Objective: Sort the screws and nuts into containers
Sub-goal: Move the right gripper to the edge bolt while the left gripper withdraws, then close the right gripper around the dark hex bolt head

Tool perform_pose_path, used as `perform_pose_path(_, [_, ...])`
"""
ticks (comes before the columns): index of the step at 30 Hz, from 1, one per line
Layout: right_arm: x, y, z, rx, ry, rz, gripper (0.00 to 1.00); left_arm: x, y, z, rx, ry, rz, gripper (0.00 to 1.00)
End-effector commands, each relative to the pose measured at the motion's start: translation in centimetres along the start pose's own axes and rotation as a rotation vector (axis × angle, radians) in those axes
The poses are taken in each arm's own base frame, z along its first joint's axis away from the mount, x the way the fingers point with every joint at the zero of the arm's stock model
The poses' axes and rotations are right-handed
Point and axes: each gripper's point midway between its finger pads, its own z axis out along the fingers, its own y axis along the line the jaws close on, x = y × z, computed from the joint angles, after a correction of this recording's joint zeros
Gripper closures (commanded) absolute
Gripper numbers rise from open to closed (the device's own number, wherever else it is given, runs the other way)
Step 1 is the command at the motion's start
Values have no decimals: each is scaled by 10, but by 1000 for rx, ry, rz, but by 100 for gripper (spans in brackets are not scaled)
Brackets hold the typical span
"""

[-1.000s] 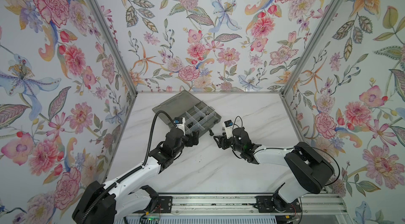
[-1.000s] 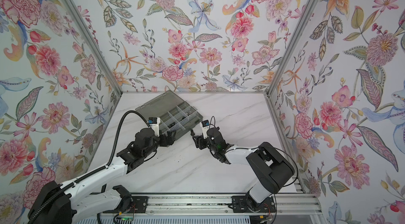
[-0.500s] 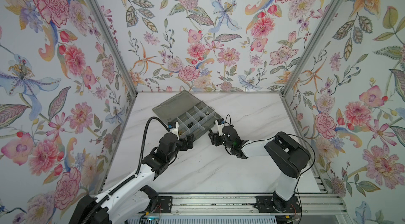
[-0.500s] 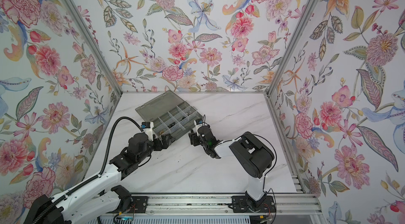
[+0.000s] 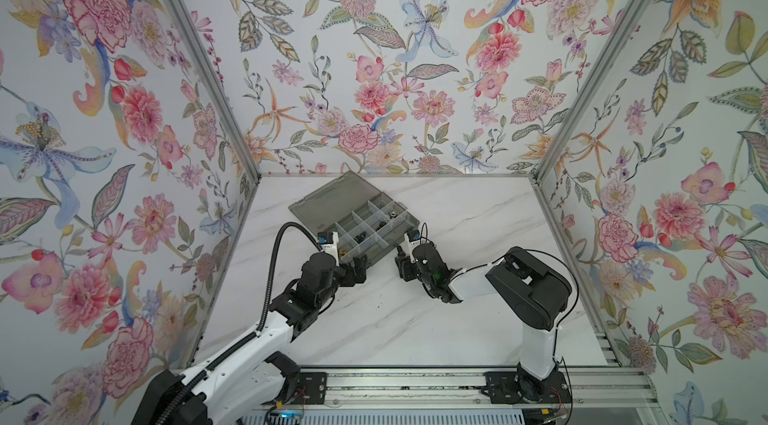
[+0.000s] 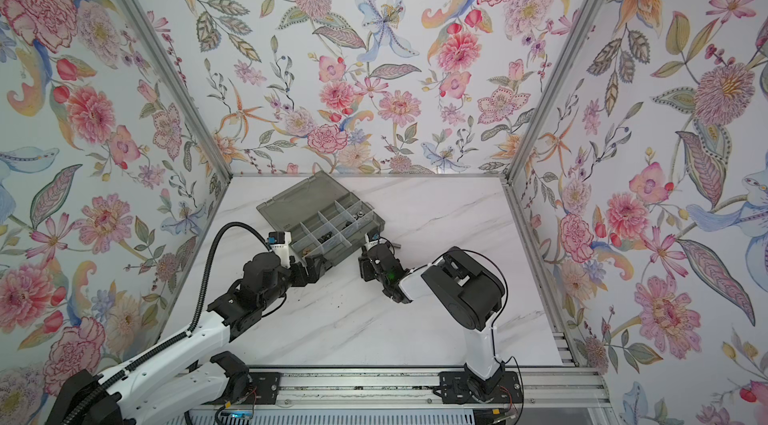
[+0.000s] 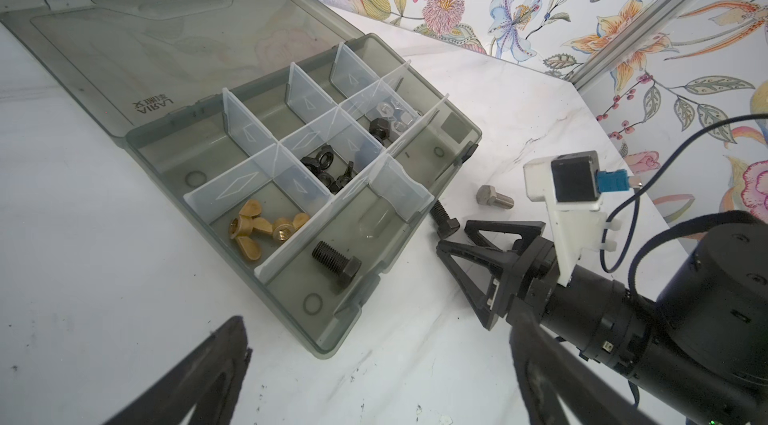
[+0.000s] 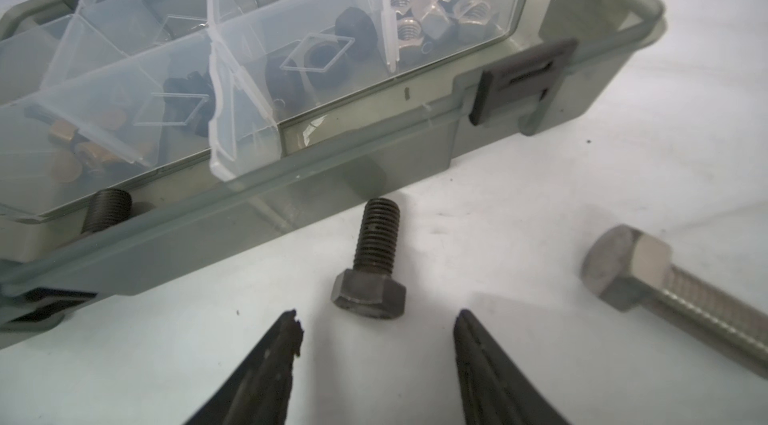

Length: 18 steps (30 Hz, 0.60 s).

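The smoky-grey organizer box (image 5: 388,236) (image 6: 351,236) lies open with its containers facing up. In the left wrist view its compartments (image 7: 220,248) hold brass wing nuts (image 7: 266,229), black winged nuts (image 7: 328,171), black and silver hex nuts (image 7: 386,121) and one black screw (image 7: 336,263). Two screws lie on the table by the box's front wall: a black one (image 8: 374,261) (image 7: 442,221) and a silver one (image 8: 648,281) (image 7: 494,197). My right gripper (image 8: 376,315) (image 5: 401,267) is open, its tips just short of the black screw's head. My left gripper (image 7: 376,319) (image 5: 359,273) is wide open and empty at the box's near corner.
The box's flat lid (image 5: 332,202) lies back on the marble table (image 5: 395,327). Floral walls (image 5: 623,194) close in three sides. The two grippers face each other a short way apart in front of the box.
My right gripper has moved left along the box's front towards the black screw, and its jaws have narrowed somewhat. The left gripper has drawn back slightly and stays wide open.
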Motion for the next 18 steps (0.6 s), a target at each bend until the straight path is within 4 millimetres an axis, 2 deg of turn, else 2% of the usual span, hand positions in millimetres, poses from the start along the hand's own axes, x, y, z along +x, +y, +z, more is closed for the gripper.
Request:
perform_pose_path(1, [1,-4,6,34,-4,8,40,5,6,1,-13,12,-9,1])
perform_pose_path(8, [6,-6,11,46,4,18,46,5,7,1,-14,11,-11,1])
perform_pose_path(11, [8,-7,11,50,3,19,53,4,7,1,-16,8,-14,1])
perform_pose_path(18, [7,-5,8,33,-5,21,76,6,8,2,-16,13,-15,0])
